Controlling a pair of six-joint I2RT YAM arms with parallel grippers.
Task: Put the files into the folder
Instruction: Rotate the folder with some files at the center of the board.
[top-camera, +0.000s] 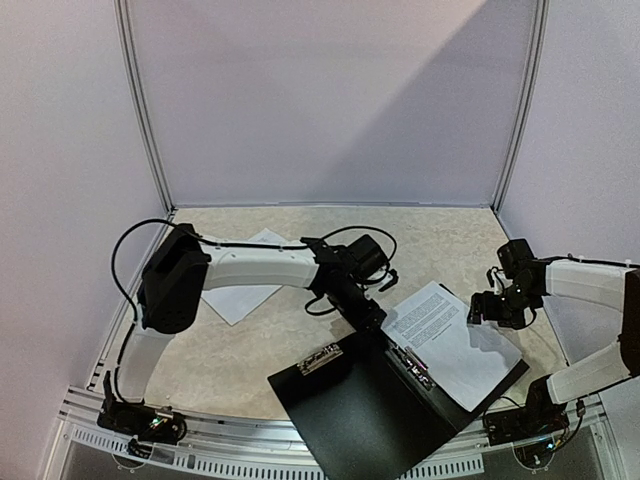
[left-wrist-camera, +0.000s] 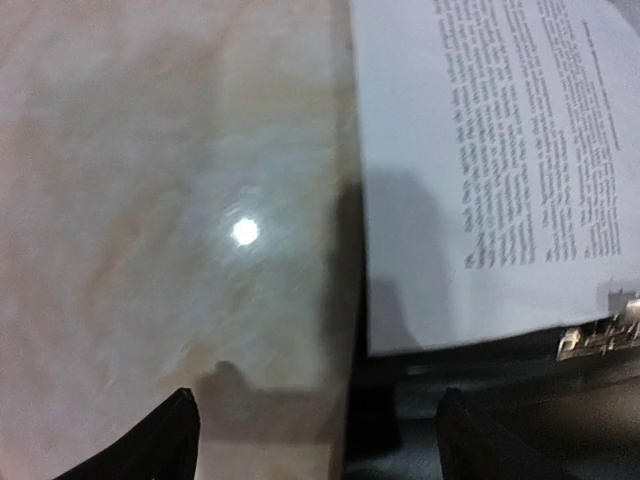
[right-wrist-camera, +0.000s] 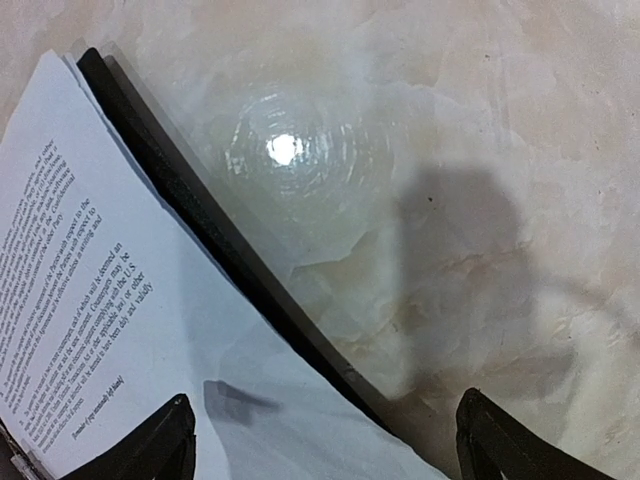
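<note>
The black folder (top-camera: 355, 420) lies open at the front centre of the table. The files (top-camera: 445, 335), white printed sheets, rest on its right half beside the metal inner clip (top-camera: 412, 365). My left gripper (top-camera: 370, 315) hovers open just above the folder's far edge, near its spine. In the left wrist view the files (left-wrist-camera: 480, 150) and the folder (left-wrist-camera: 520, 400) fill the right side, and the gripper (left-wrist-camera: 320, 445) holds nothing. My right gripper (top-camera: 490, 305) is open over the files' right edge. Its wrist view shows the files (right-wrist-camera: 100, 300), the folder's rim (right-wrist-camera: 200, 220) and the empty gripper (right-wrist-camera: 330, 445).
Another white sheet (top-camera: 245, 290) lies at the back left, partly under the left arm. A second metal clip (top-camera: 320, 358) sits at the left cover's far edge. Pale walls close in the marbled table (top-camera: 250, 360) on three sides. A metal rail (top-camera: 250, 440) runs along the front.
</note>
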